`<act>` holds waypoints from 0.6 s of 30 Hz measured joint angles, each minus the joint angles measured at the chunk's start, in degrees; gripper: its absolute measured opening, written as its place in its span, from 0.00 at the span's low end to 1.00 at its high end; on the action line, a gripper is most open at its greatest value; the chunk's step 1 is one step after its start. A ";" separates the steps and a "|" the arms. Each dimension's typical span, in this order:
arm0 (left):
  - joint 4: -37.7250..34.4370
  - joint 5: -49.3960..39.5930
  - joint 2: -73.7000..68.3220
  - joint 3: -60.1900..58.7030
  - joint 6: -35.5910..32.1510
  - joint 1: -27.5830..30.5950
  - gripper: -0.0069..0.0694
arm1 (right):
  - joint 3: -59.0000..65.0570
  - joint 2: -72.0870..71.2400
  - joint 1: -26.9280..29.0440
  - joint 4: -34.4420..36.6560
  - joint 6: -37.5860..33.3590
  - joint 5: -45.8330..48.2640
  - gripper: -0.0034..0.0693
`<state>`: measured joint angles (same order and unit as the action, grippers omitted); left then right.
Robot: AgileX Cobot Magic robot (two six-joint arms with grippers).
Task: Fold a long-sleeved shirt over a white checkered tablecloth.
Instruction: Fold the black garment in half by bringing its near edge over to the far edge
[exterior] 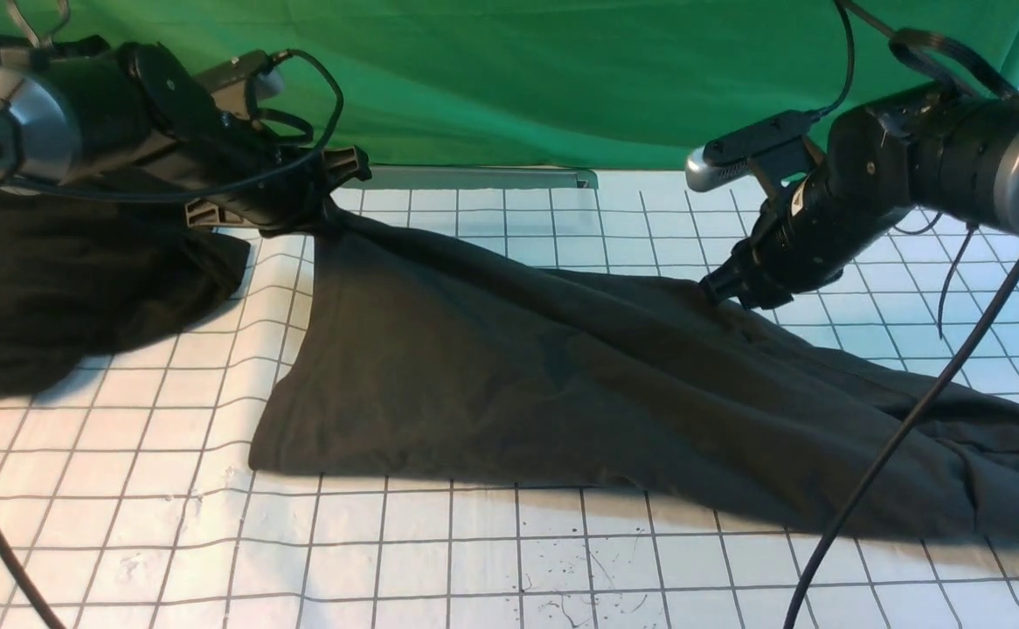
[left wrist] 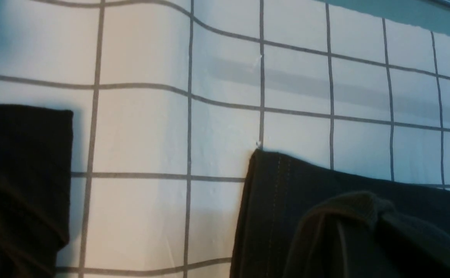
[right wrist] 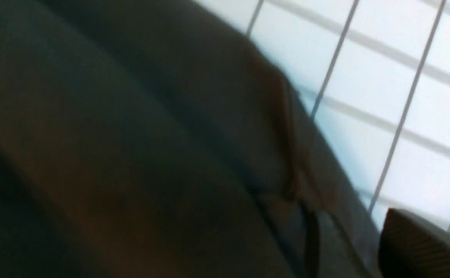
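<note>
The long-sleeved shirt [exterior: 518, 376], dark charcoal, lies spread and creased across the white checkered tablecloth [exterior: 474, 559]. Its far left corner is drawn up off the cloth into my left gripper [exterior: 330, 199], which is shut on it. In the left wrist view the stitched hem [left wrist: 279, 200] and a bunched fold [left wrist: 348, 216] fill the lower corner. My right gripper [exterior: 721, 293] hangs tip-down over the shirt's far right part. One ribbed finger pad [right wrist: 422, 251] shows bare, with the shirt's fabric [right wrist: 171, 154] lying beside it, not pinched. The other finger shows too.
A deeper black garment heap [exterior: 64, 288] lies at the far left under my left arm. The green backdrop [exterior: 518, 79] hangs behind, with a grey bar [exterior: 474, 177] at its foot. A black cable [exterior: 894, 437] crosses the shirt's right end.
</note>
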<state>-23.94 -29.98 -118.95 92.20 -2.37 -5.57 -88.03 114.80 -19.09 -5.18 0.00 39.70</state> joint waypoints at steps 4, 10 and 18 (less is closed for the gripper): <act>0.00 0.00 0.00 0.00 0.00 0.00 0.11 | -1.13 0.00 0.06 5.96 -3.06 3.66 0.46; 0.00 -0.12 0.00 0.00 -0.06 0.00 0.11 | -1.39 1.86 0.06 12.00 -5.76 1.04 0.49; 0.05 -0.43 0.00 0.00 -0.35 0.00 0.11 | -1.46 6.22 0.11 13.26 -6.64 0.72 0.50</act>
<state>-23.89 -30.41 -118.95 92.20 -2.72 -5.57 -89.49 121.02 -18.99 8.08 -6.64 40.42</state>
